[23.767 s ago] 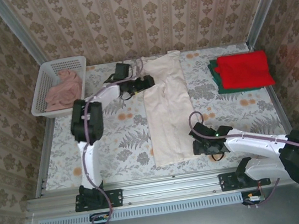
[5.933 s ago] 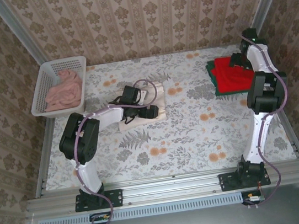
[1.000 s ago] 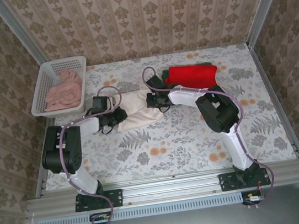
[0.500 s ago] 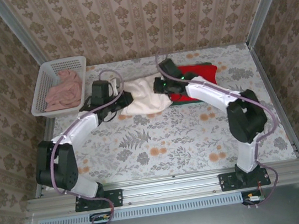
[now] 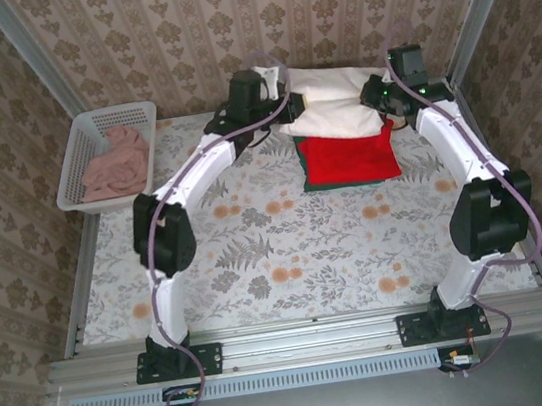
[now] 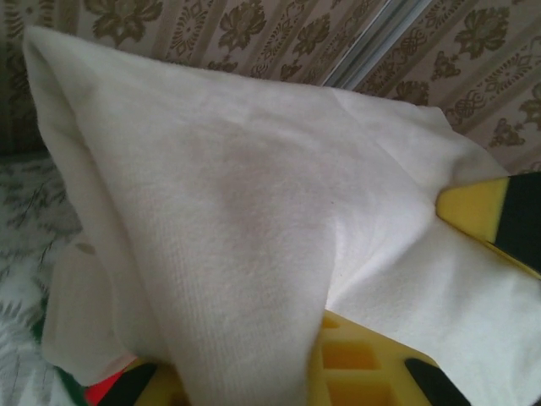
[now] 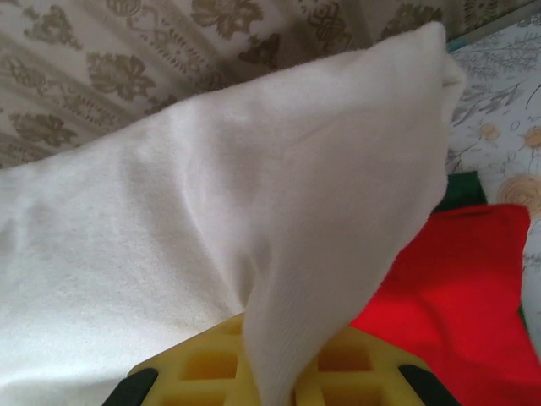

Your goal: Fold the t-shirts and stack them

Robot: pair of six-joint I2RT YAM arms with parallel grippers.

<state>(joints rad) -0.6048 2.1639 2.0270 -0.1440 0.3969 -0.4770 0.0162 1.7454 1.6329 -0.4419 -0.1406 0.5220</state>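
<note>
The folded cream-white t-shirt (image 5: 333, 103) hangs in the air between both arms, above the far edge of the red t-shirt (image 5: 349, 157). The red one lies folded on the dark green t-shirt (image 5: 305, 175), of which a thin edge peeks out. My left gripper (image 5: 282, 100) is shut on the cream shirt's left end, cloth (image 6: 254, 220) draping over its yellow fingers (image 6: 372, 355). My right gripper (image 5: 377, 95) is shut on the right end, cream cloth (image 7: 211, 211) falling over its yellow fingers (image 7: 211, 364), with the red shirt (image 7: 456, 304) below.
A white lattice basket (image 5: 85, 138) holding pink cloth (image 5: 113, 159) stands at the far left of the floral table (image 5: 288, 251). Patterned walls close in behind and on both sides.
Both grippers have carried the cream shirt up and to the far right, from the table's middle to above the red and green pile. The arms are stretched out farther.
</note>
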